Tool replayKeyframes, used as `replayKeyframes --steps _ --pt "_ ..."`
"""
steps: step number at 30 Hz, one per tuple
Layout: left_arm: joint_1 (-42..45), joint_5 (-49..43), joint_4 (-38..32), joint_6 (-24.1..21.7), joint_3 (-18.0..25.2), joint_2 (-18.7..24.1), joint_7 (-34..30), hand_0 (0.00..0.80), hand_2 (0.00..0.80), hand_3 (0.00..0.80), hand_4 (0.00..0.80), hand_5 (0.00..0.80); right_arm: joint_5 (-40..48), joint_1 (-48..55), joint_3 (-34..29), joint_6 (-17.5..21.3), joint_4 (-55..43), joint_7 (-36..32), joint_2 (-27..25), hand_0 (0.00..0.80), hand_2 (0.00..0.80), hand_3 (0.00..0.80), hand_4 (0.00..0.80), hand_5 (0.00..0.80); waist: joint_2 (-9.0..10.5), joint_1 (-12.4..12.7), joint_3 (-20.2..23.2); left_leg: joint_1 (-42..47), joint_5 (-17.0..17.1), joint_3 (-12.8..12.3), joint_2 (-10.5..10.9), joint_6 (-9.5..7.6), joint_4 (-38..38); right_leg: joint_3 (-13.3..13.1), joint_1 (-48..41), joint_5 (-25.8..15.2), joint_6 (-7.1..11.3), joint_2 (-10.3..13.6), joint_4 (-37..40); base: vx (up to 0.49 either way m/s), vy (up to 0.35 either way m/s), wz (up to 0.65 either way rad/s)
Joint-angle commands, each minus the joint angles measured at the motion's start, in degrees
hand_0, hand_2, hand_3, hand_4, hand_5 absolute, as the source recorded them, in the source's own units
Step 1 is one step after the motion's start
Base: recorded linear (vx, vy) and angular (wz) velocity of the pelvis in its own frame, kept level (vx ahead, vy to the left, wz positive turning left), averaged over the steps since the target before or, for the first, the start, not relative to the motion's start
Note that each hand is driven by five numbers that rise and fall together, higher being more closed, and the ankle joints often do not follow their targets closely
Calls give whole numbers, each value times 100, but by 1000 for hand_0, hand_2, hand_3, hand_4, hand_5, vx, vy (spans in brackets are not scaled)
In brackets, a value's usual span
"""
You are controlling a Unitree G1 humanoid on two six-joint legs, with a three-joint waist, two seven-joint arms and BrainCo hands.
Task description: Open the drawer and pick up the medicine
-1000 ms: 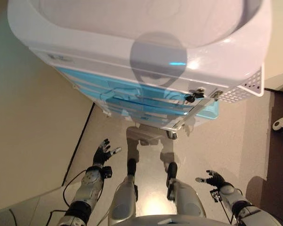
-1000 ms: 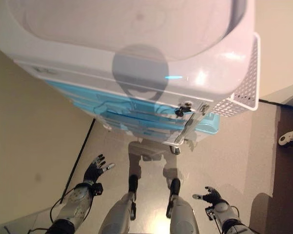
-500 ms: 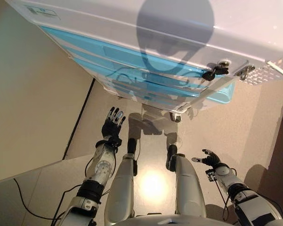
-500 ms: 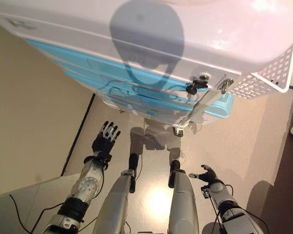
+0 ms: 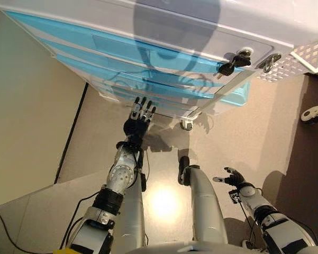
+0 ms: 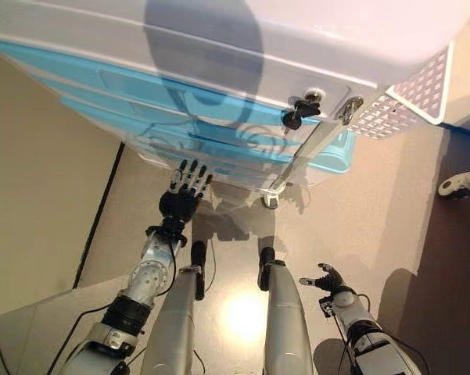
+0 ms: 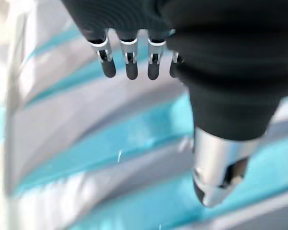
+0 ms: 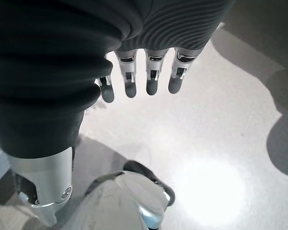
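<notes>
A white cart [image 5: 201,21] with several blue drawer fronts [image 5: 111,45] stands before me, and all of the drawers look pushed in. No medicine shows in any view. My left hand [image 5: 137,122] is raised with straight fingers, its tips just short of the lowest drawers [image 6: 195,152]. In the left wrist view its fingertips [image 7: 128,67] hover close to the blue fronts [image 7: 134,139] and hold nothing. My right hand [image 5: 233,177] hangs low at the right with relaxed fingers [image 8: 151,76] over the floor, empty.
A dark key [image 5: 230,63] sticks out of a lock at the cart's upper right corner. A white perforated basket [image 5: 301,55] hangs on the cart's right side. A caster [image 5: 186,125] stands under the cart. Another wheeled foot [image 5: 313,113] sits at the far right.
The whole picture has shifted, so the camera moved. My left hand has moved forward to the lower drawers. My right hand has stayed low.
</notes>
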State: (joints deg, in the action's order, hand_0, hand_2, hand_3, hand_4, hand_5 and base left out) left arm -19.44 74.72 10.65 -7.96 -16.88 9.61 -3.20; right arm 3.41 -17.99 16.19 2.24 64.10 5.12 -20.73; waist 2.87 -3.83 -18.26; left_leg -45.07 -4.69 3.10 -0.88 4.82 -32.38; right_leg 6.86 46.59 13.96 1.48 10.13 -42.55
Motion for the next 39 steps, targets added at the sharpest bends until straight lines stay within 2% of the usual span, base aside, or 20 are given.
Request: replayKeyframes --steps 1,6,15,26,39 --pt "57 114 -691 -56 -63 -183 -407 0 0 0 0 0 -56 108 167 111 20 -69 -180 0 0 0 0 0 -197 -64 347 -152 -660 -65 111 -323 -547 20 84 -141 269 31 157 -9 29 -9" --pt "-44 163 -945 -149 -142 -166 -508 0 0 0 0 0 -95 106 260 165 -11 -138 -145 0 0 0 0 0 -161 -108 489 -307 -792 -139 43 -359 -775 -63 282 -127 262 -9 42 -8 35 -10" --pt "-404 141 -781 -266 34 -26 -524 0 0 0 0 0 -120 115 329 207 5 -247 -143 0 0 0 0 0 -160 -179 679 -545 -918 -295 -37 -397 -995 -182 554 -124 260 -57 -54 -10 36 -15" --pt "-1195 3 -172 -800 597 52 -70 0 0 0 0 0 -117 91 403 205 216 -306 -123 0 0 0 0 0 -133 -215 789 -701 -860 -315 -9 -443 -838 -186 668 -226 326 -69 95 4 14 -6" --pt "-1424 104 836 -1164 1238 175 564 0 0 0 0 0 -63 23 377 163 207 -205 -134 0 0 0 0 0 -123 -221 863 -833 -745 -274 37 -455 -684 -172 759 -292 356 -61 213 0 0 0"
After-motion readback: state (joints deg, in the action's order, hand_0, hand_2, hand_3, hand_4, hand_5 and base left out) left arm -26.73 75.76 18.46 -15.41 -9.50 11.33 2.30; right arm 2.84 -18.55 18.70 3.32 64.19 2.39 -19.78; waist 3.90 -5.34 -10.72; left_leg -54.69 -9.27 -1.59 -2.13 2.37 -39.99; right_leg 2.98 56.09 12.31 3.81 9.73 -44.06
